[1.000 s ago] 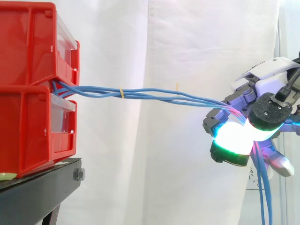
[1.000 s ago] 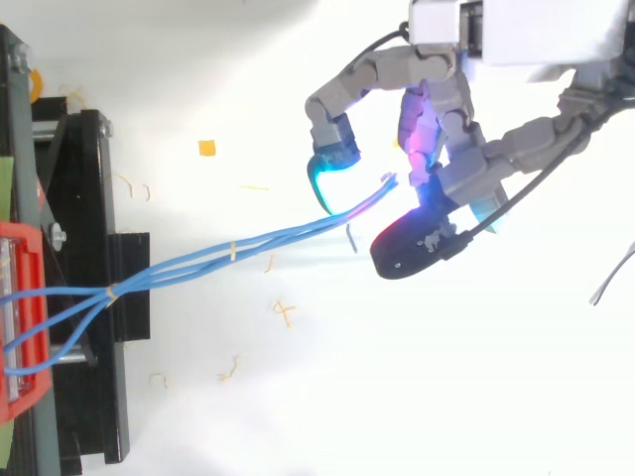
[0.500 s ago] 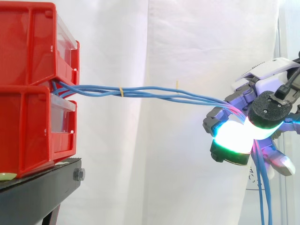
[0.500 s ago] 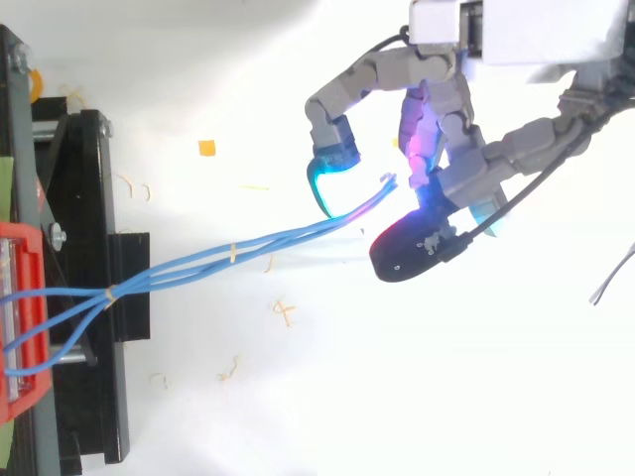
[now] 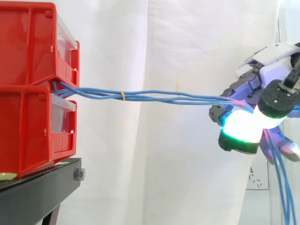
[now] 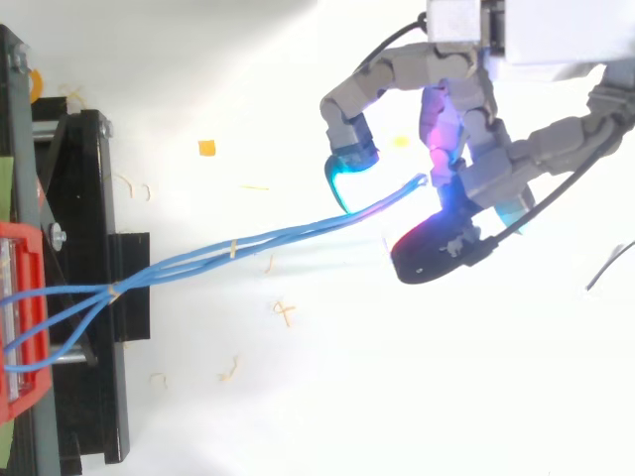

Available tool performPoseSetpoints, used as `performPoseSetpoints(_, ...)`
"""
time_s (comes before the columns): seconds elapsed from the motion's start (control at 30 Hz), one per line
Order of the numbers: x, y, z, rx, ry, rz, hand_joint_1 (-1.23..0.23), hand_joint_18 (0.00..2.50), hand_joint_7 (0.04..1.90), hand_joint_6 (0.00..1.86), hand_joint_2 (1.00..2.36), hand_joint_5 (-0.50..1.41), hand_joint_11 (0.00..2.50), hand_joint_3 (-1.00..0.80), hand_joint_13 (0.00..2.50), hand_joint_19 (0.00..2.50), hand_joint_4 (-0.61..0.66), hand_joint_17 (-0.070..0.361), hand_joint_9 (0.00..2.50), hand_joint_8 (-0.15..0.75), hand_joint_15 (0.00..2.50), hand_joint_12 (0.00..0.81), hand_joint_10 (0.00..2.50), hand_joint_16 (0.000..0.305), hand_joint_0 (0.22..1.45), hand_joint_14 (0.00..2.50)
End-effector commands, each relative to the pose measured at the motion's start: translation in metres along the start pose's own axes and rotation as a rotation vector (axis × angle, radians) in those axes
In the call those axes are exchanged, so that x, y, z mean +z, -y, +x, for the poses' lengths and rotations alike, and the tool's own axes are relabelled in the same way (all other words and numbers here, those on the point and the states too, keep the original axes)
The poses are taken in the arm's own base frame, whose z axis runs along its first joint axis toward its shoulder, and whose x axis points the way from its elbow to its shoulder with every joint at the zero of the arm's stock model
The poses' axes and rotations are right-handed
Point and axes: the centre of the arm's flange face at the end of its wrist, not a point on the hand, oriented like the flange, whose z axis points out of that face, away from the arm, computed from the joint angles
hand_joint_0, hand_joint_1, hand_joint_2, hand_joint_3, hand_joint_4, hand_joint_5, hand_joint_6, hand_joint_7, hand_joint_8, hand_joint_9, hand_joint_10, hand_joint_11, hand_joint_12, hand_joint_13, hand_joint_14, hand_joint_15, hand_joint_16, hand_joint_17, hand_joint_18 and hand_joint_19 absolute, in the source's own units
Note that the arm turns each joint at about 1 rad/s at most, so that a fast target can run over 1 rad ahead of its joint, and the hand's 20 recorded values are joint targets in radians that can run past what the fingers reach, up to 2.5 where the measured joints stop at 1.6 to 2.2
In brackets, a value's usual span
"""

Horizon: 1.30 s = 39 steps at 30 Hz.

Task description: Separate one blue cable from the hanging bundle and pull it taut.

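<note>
Several blue cables (image 5: 154, 97) run as one bundle from between the two stacked red bins (image 5: 33, 84) almost level to the right, held together by a yellow tie (image 5: 123, 95). My hand (image 5: 241, 129) is at the right, its fingers curled round the far part of the bundle, pads glowing white, green and magenta. Past the hand the cable ends (image 5: 281, 187) hang straight down. In the top view the bundle (image 6: 268, 238) fans out at the bins (image 6: 20, 307) and narrows toward the hand (image 6: 476, 149).
The bins sit on a black stand (image 5: 42, 187) at the left, before a white curtain. Small yellow scraps (image 6: 206, 148) lie scattered on the white floor under the cables. A paper label (image 5: 257, 178) hangs at the lower right.
My hand has moved to the right and slightly up with the cables in it. The bundle now runs straighter and more level than a second ago.
</note>
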Motion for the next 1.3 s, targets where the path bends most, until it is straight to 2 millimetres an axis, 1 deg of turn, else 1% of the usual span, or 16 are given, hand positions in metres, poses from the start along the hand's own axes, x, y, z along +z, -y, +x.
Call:
performPoseSetpoints(0.0,-0.005,-0.007,-0.004,-0.008,-0.008,0.012,-0.82,0.87,1.24,0.5,1.02,0.14,0.22,-0.22,1.23,0.58,0.05,0.111,1.82,0.103,0.39,0.241,0.01,0.049,0.74,0.01)
performPoseSetpoints(0.33,-0.004,-0.01,0.0,-0.012,-0.011,0.011,-0.82,0.87,1.24,0.51,1.02,0.14,0.21,-0.22,1.23,0.58,0.05,0.11,1.83,0.097,0.39,0.241,0.01,0.049,0.74,0.02)
performPoseSetpoints(0.53,-0.005,-0.016,-0.006,0.002,0.042,0.026,-0.82,0.87,1.24,0.5,1.02,0.14,0.22,-0.22,1.23,0.58,0.05,0.11,1.83,0.102,0.4,0.239,0.01,0.049,0.74,0.02)
performPoseSetpoints(0.67,-0.004,-0.024,-0.003,0.032,0.064,0.022,-0.82,0.87,1.24,0.51,1.02,0.14,0.21,-0.22,1.23,0.58,0.05,0.11,1.82,0.102,0.39,0.241,0.01,0.049,0.74,0.02)
performPoseSetpoints(0.7,-0.004,-0.024,-0.003,0.036,0.063,0.023,-0.82,0.87,1.23,0.51,1.02,0.14,0.21,-0.22,1.22,0.58,0.05,0.11,1.83,0.103,0.4,0.241,0.01,0.049,0.74,0.02)
performPoseSetpoints(0.8,0.002,-0.028,0.004,0.071,0.076,0.011,-0.82,0.87,1.24,0.5,1.02,0.14,0.22,-0.22,1.22,0.58,0.05,0.11,1.83,0.098,0.4,0.242,0.01,0.049,0.74,0.02)
performPoseSetpoints(0.93,0.003,-0.03,0.006,0.086,0.078,0.006,-0.82,0.87,1.24,0.51,1.02,0.14,0.21,-0.22,1.23,0.59,0.05,0.11,1.82,0.103,0.39,0.241,0.01,0.049,0.74,0.01)
performPoseSetpoints(1.13,0.009,-0.04,0.018,0.09,0.099,-0.007,-0.82,0.87,1.24,0.51,1.02,0.14,0.22,-0.23,1.22,0.59,0.05,0.11,1.82,0.103,0.4,0.24,0.01,0.049,0.74,0.02)
performPoseSetpoints(1.17,0.012,-0.038,0.021,0.089,0.097,-0.004,-0.82,0.87,1.24,0.51,1.02,0.14,0.23,-0.22,1.22,0.58,0.05,0.11,1.82,0.104,0.4,0.242,0.01,0.049,0.74,0.01)
performPoseSetpoints(1.2,0.02,-0.036,0.028,0.091,0.092,-0.004,-0.82,0.87,1.24,0.5,1.02,0.14,0.21,-0.23,1.22,0.58,0.05,0.11,1.82,0.103,0.39,0.24,0.01,0.049,0.74,0.02)
performPoseSetpoints(1.27,0.022,-0.036,0.03,0.1,0.088,-0.007,-0.82,0.87,1.24,0.51,1.02,0.14,0.21,-0.22,1.22,0.59,0.05,0.11,1.82,0.102,0.39,0.241,0.01,0.049,0.74,0.02)
